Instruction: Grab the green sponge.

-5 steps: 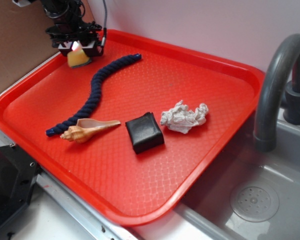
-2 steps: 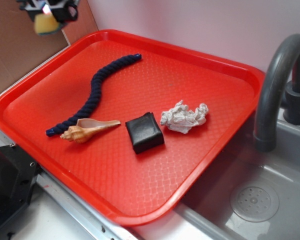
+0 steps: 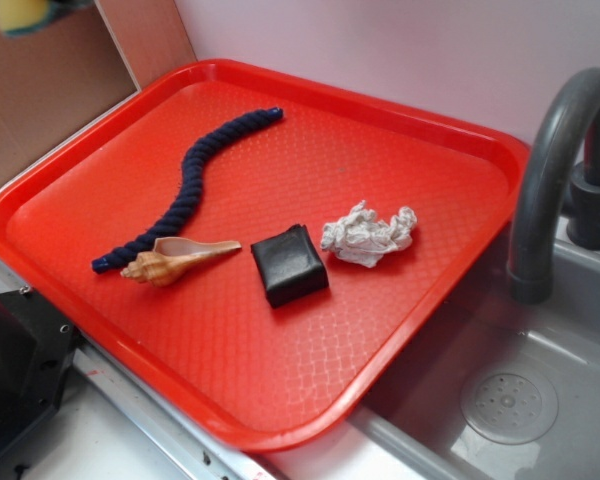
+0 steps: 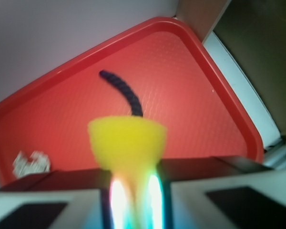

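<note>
The green sponge [image 3: 22, 14], yellow foam with a dark edge, hangs high at the top left corner of the exterior view, beyond the red tray's [image 3: 280, 420] far left corner. The arm itself is almost wholly cut off there. In the wrist view my gripper [image 4: 133, 191] is shut on the green sponge [image 4: 127, 140], squeezing its lower part thin between the two black fingers [image 4: 62, 183], with the foam bulging out in front. Far below lies the tray [image 4: 195, 109].
On the tray lie a dark blue rope [image 3: 185, 185], a seashell [image 3: 175, 260], a black square pad [image 3: 290, 263] and crumpled white paper [image 3: 368, 235]. A grey faucet [image 3: 550, 170] and sink [image 3: 510, 400] stand at the right. Brown cardboard [image 3: 50, 90] rises behind the tray's left.
The gripper has lifted the sponge off the tray's far left corner and carried it up and left, nearly out of the exterior view. Nothing on the tray has moved.
</note>
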Controlling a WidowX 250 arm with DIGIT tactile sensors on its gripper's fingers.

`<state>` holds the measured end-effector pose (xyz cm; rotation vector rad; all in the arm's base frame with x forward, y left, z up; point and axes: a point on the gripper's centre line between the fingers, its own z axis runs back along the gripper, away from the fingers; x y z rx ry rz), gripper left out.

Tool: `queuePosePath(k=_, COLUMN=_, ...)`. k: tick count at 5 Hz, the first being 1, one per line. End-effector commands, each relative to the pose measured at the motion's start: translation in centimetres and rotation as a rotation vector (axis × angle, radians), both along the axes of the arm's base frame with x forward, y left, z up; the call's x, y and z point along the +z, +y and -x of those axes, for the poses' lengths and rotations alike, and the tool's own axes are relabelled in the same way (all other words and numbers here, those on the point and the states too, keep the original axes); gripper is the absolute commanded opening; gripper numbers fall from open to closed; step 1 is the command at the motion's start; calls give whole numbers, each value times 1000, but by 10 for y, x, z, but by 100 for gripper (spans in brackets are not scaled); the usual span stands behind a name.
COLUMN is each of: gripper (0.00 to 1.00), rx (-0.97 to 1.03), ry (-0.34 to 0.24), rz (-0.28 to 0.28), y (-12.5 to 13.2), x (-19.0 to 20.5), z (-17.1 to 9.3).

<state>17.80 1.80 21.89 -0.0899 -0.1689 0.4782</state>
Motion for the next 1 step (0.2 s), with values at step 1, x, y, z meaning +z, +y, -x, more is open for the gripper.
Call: queuePosePath(k=1, gripper=100, rx=-139, ry=63, rz=-29, y=19, x=14, z=-1)
